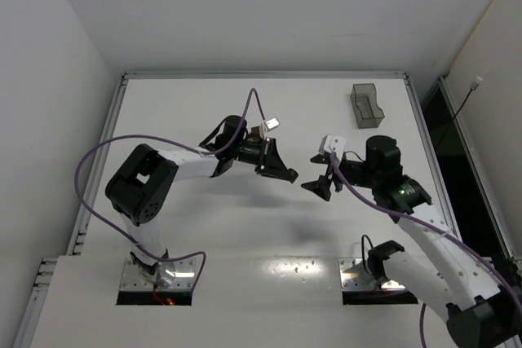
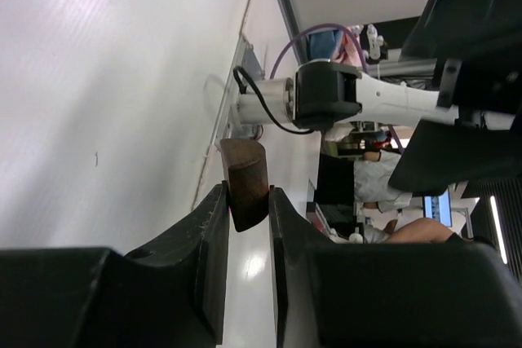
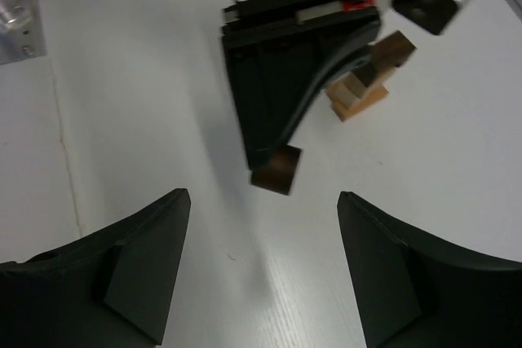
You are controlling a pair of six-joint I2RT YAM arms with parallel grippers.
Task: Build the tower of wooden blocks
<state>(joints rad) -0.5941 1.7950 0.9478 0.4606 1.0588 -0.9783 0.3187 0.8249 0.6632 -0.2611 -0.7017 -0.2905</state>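
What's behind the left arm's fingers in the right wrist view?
A small stack of tan and dark brown blocks stands there. The left fingers, pinching a dark brown block, cover part of it, so its full shape is hidden.

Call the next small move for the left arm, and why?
Probably hold the dark brown block out, nearly still, until the right gripper takes it, then let go. The block is clamped at the fingertips, and in the right wrist view the tower stands just beside them, partly hidden. The right gripper is open and holds nothing.
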